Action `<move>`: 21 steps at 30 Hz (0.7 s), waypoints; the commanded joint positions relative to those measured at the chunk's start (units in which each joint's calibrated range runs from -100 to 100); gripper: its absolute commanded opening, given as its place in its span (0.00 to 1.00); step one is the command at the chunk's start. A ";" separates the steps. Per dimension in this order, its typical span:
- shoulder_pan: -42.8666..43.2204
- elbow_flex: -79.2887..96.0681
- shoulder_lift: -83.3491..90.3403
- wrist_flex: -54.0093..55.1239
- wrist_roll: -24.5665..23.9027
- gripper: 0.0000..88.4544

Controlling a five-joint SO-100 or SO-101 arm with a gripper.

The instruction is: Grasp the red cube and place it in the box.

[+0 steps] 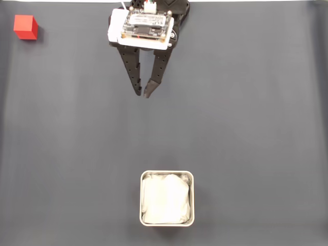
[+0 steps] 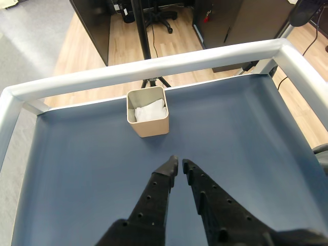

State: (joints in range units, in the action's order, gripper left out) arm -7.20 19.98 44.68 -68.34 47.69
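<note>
Red cube [image 1: 25, 26] sits in the top left corner of the fixed view, flat on the dark gray mat [image 1: 246, 128]. It is all by itself, well apart from the arm.

The gripper [image 1: 143, 94] hangs near the top middle of the fixed view, with its two black fingers pointing down the picture. The fingers are almost together at the tips, with only a thin gap between them. Nothing is between them. In the wrist view the gripper [image 2: 178, 165] looks the same: the two tips nearly meet and hold nothing. They hang over bare mat, and I cannot tell if they touch it.

The box [image 1: 167, 176] sits near the bottom middle of the fixed view, straight down the picture from the gripper and well apart from it. It is a shiny square tin with round corners, and white soft cloth [image 1: 165, 199] fills the inside. In the wrist view the box [image 2: 150, 125] stands just past the finger tips, close to a pale rail [image 2: 154, 66] at the edge of the table.
</note>
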 commanded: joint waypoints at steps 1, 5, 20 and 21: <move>-2.25 -2.65 0.03 -0.11 -0.10 0.00; -4.66 -2.65 0.03 -0.76 -0.39 0.00; -13.76 0.46 2.37 -1.91 -1.42 0.00; -14.32 0.73 2.63 -1.91 -1.42 0.00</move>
State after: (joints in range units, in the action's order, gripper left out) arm -19.58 20.89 44.68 -69.69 46.62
